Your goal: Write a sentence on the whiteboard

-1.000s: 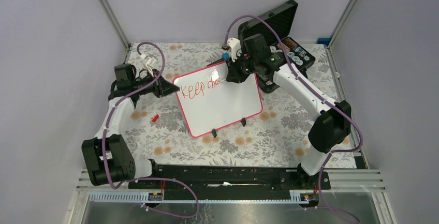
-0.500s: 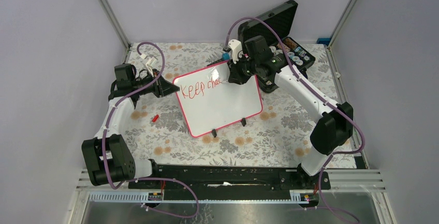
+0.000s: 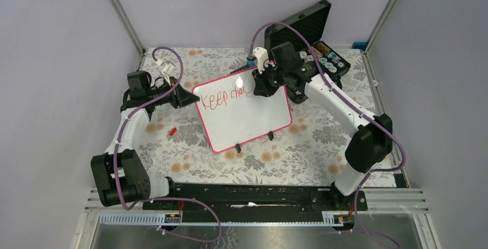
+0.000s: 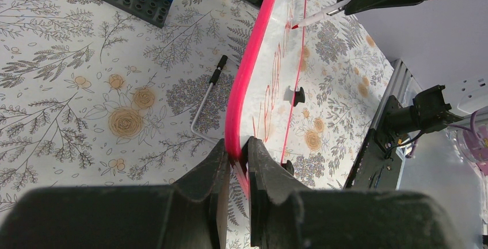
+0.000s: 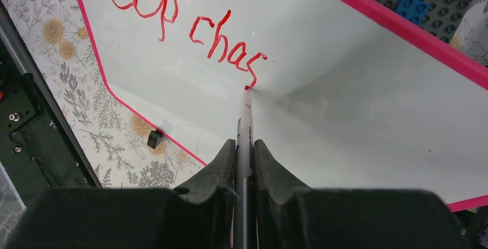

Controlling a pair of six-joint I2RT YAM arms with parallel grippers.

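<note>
Writing is under way: the sentence [image 5: 227, 39] so far reads "Keep chas" in red along the upper part of the whiteboard [image 3: 247, 117], and the second word looks unfinished, with nothing below it. Judged less than half done; the rest of that word and whatever follows are still to go, and the lower and right areas of the board are bare white. The board stands tilted back on two small black feet near the middle of the floral table [image 3: 190, 163], in front of the open black case [image 3: 305, 22]. The left arm reaches in from the left with its forearm low. The left gripper [image 4: 236, 148] has its fingers pinched on the pink frame at the board's left edge, apparently steadying it. The right arm has its elbow out to the right and its forearm running up and inward over the board's far right corner, wrist pitched down toward the surface. The right gripper [image 5: 244, 145] has its fingers clamped on the barrel of the marker [image 5: 246, 117]. The red tip touches the board at the foot of the "s". A small red piece [image 3: 172, 130], possibly the cap, lies on the table left of the board.
</note>
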